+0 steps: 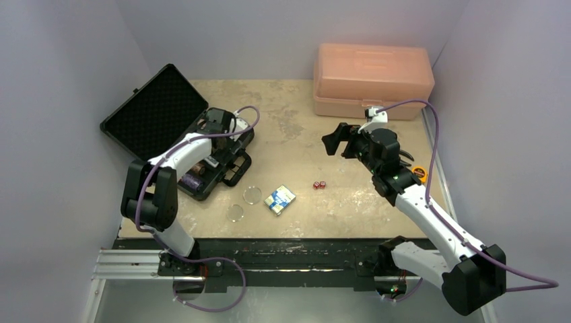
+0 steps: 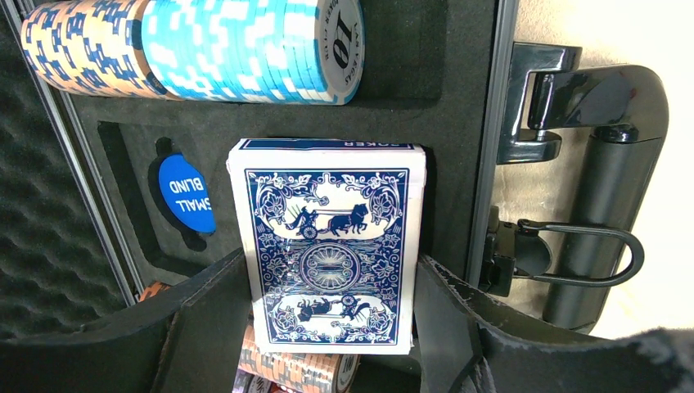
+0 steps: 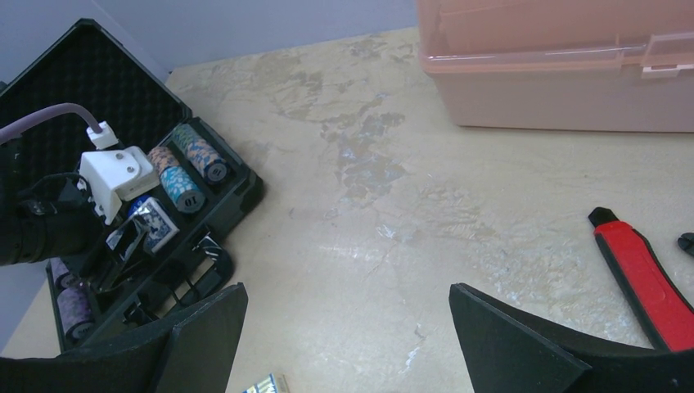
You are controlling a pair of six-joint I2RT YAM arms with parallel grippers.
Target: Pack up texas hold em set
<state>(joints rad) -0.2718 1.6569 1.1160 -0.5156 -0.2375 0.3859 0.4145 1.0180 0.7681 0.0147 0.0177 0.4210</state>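
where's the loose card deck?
Top view: the loose card deck lies on the table, near-centre, between the clear discs and the red dice.

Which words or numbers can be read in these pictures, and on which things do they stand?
"10": white-faced end chip of the light blue chip stack.
"SMALL BLIND": round blue plastic button.
"POKER": top edge of the blue-backed card deck.
Loose blue-and-white card box: print too small to read.

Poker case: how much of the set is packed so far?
Chip rows and the Small Blind button sit in the case. The left gripper holds a blue card deck above it. Left on the table: second deck, two red dice, two clear discs. Lid open.
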